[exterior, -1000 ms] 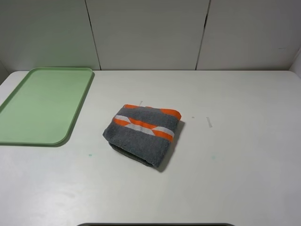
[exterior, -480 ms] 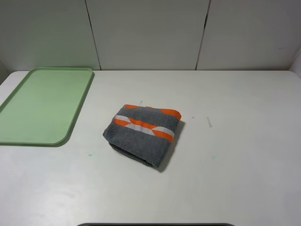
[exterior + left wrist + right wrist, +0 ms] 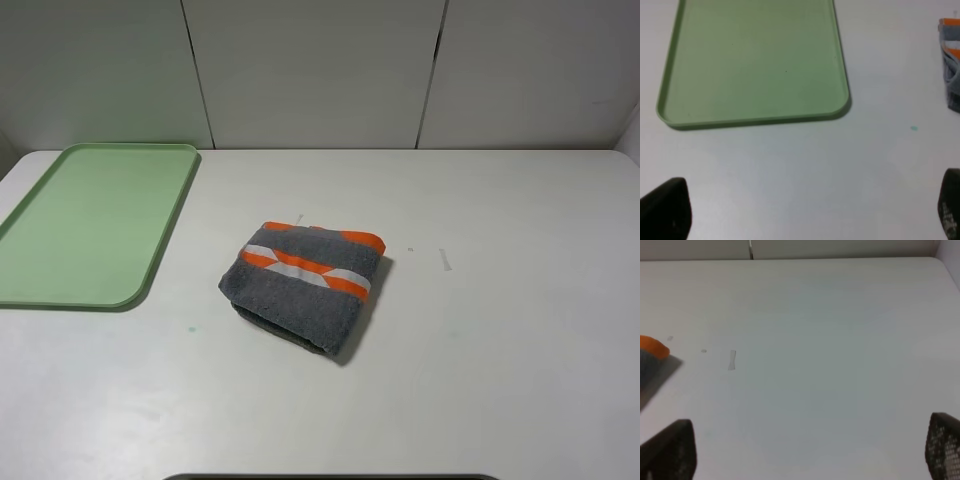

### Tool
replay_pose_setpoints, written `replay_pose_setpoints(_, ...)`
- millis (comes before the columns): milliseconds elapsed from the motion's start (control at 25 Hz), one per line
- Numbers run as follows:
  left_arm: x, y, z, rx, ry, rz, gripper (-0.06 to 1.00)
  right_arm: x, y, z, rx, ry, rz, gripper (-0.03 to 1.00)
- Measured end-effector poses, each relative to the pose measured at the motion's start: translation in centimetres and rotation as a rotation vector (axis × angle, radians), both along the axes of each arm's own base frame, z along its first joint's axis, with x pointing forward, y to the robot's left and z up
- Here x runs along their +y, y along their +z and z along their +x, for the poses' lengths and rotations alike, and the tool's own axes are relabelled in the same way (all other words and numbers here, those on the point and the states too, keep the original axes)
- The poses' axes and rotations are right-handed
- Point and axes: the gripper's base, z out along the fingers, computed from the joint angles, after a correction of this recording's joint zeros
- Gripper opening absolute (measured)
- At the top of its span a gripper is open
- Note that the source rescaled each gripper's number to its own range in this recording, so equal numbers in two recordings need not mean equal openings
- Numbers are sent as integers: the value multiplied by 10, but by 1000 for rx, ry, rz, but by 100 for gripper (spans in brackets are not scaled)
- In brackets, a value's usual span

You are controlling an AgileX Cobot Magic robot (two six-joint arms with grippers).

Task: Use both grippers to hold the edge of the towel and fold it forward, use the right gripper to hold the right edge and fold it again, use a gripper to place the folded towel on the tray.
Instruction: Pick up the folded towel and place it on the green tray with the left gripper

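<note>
**Folded towel on the white table, both grippers open and well away from it**

A plain white table (image 3: 500, 350) fills the scene, backed by a pale panelled wall (image 3: 310, 70) with dark vertical seams. A light green tray (image 3: 90, 220) lies at the table's far left. A short grey mark (image 3: 444, 259) and a small greenish speck (image 3: 191, 327) show on the surface.

The towel (image 3: 300, 285) lies folded into a compact grey bundle near the middle of the table, turned at a slight angle. Its orange-and-white band runs across the top layer. It sits to the right of the tray and apart from it.

Neither arm appears in the high view. In the left wrist view, the left gripper (image 3: 807, 210) hangs over bare table near the tray's short end with its jaws spread wide and holding nothing. The towel is only a sliver at the frame's edge there. The right gripper (image 3: 807, 447) is likewise wide open and holding nothing over bare table, with just a corner of the towel at the frame's edge.
</note>
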Motion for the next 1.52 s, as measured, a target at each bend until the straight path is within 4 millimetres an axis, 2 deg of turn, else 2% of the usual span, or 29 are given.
replay_pose_setpoints(1520, 0, 0, 0, 0, 0, 0, 99, 0, 0, 0, 1, 0, 1, 100)
